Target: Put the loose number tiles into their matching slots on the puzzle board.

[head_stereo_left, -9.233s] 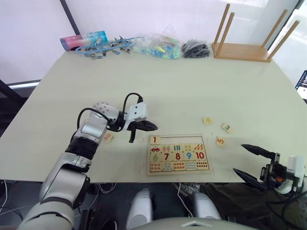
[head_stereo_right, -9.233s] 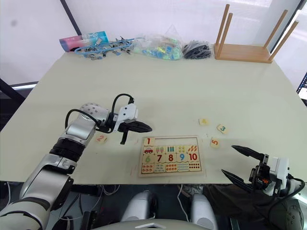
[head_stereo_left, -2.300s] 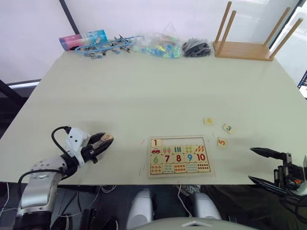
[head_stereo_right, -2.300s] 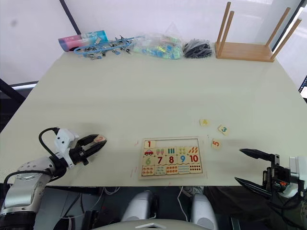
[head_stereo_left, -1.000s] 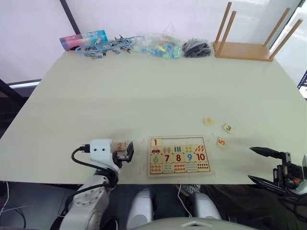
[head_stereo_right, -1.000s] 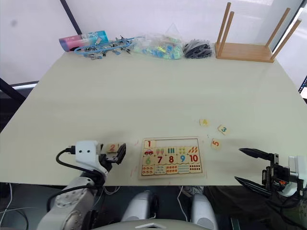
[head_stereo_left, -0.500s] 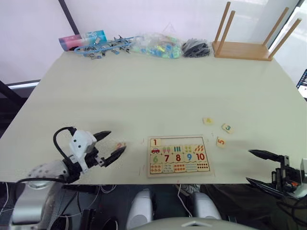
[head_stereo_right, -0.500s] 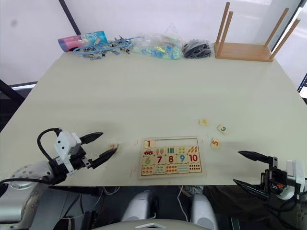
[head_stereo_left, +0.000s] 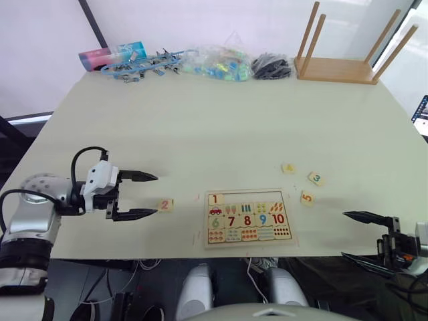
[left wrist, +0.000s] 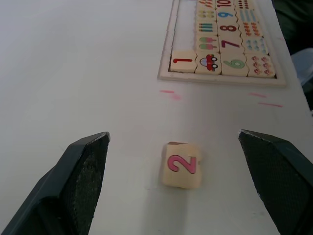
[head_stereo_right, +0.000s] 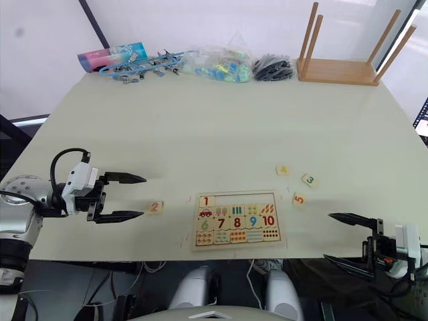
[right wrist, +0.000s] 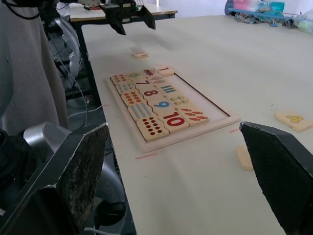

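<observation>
- Beside the puzzle board [head_stereo_left: 249, 217]: tile 2 [left wrist: 182, 165], flat, likely light, rigid, slick; grip opposite edges.
- Left gripper [head_stereo_left: 142, 195]: jaws spread, empty.
- Right gripper [head_stereo_left: 354, 234]: jaws spread, empty.

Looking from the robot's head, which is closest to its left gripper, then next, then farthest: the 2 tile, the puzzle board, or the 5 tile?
From the left gripper:
1. The 2 tile, just beyond its fingertips.
2. The puzzle board, further toward the robot's right.
3. The 5 tile, past the board's right edge.
</observation>
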